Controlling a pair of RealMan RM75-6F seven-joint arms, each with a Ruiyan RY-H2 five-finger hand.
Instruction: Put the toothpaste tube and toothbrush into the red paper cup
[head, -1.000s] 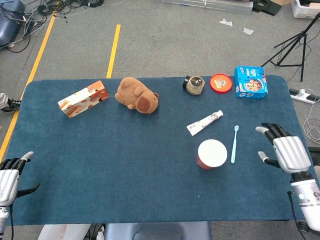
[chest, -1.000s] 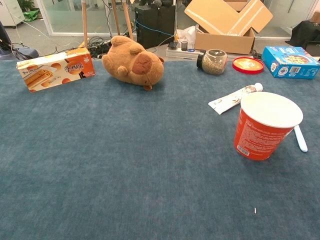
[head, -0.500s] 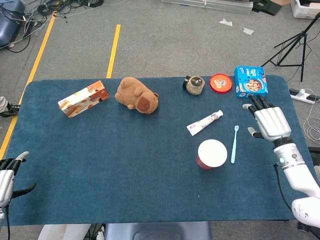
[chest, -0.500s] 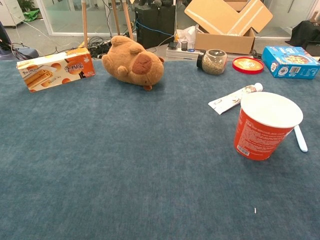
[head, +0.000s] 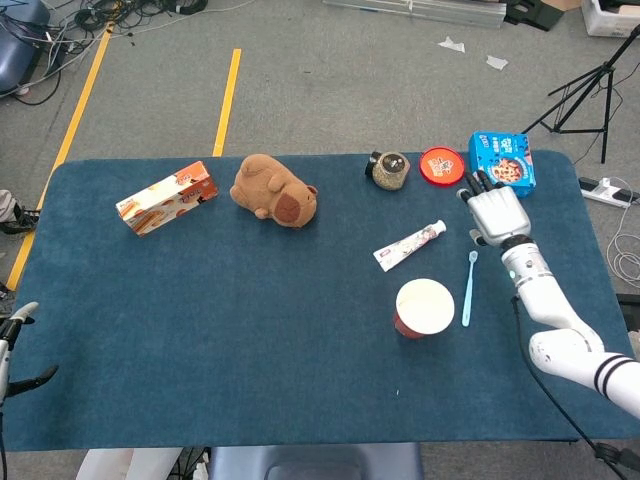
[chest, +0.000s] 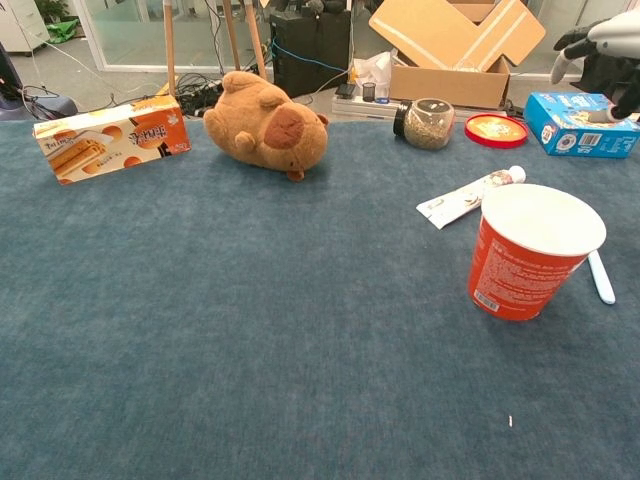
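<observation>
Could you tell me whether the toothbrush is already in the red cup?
Out: the toothbrush lies flat on the cloth beside the red paper cup.

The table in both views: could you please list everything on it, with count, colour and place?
toothpaste tube: one, white, lying flat behind the cup.
toothbrush: one, light blue, flat, right of the cup.
red paper cup: one, upright, front right.
plush toy: one, brown, back centre.
snack box: one, orange and white, back left.
glass jar: one, lying at the back.
red lid: one, right of the jar.
blue box: one, back right.
table: one, blue cloth.
right robot hand: open, hovering beyond the toothbrush.
left robot hand: open, at the front left edge.
</observation>
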